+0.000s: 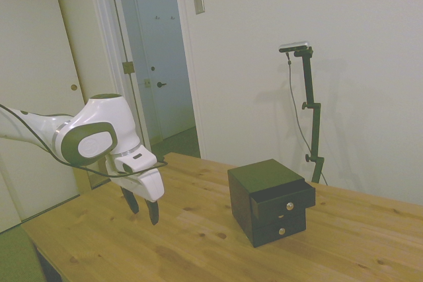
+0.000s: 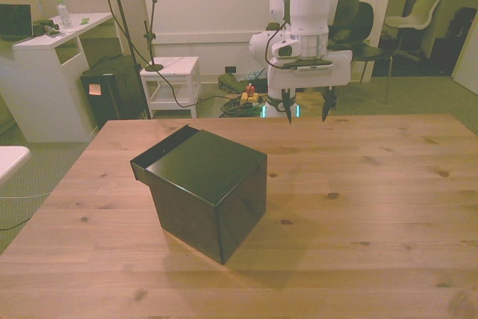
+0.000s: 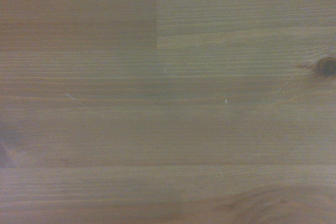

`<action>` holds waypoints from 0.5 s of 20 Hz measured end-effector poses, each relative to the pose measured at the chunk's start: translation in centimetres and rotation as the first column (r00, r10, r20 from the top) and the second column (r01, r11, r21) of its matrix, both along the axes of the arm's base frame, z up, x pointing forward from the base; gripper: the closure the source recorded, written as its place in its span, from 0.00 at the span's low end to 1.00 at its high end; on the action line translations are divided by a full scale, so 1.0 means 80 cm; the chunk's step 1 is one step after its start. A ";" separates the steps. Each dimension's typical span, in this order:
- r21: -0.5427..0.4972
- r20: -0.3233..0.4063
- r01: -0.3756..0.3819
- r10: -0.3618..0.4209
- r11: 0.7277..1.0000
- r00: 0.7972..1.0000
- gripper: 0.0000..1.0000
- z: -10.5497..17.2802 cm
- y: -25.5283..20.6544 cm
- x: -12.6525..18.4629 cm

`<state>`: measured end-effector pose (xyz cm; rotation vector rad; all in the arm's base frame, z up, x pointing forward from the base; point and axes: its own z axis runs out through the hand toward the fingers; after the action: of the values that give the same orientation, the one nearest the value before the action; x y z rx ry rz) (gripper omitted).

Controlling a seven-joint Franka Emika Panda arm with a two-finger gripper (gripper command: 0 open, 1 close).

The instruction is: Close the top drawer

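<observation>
On the tabletop [image 1: 198, 242]: small black cabinet [image 2: 205, 188], nothing else on the wood.
Top drawer [image 1: 283, 197]: sticking out past the two lower ones, brass knob [image 1: 289, 207] showing in the side view.
Gripper [image 2: 307, 112]: hanging above bare wood, well apart from the cabinet, fingers spread and holding nothing.
Wrist view: just wood grain.
Biggest risk: the cabinet looks light and unanchored, so an off-centre shove could probably slide or twist the whole box instead of seating the drawer.
Other risk: coming in too low could bump a lower drawer.
</observation>
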<state>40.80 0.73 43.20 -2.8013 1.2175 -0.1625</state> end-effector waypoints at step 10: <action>0.027 0.012 0.160 -0.160 0.987 0.987 0.00 -0.015 -0.088 -0.070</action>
<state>35.19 -6.27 41.98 -2.6741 1.4307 -0.1746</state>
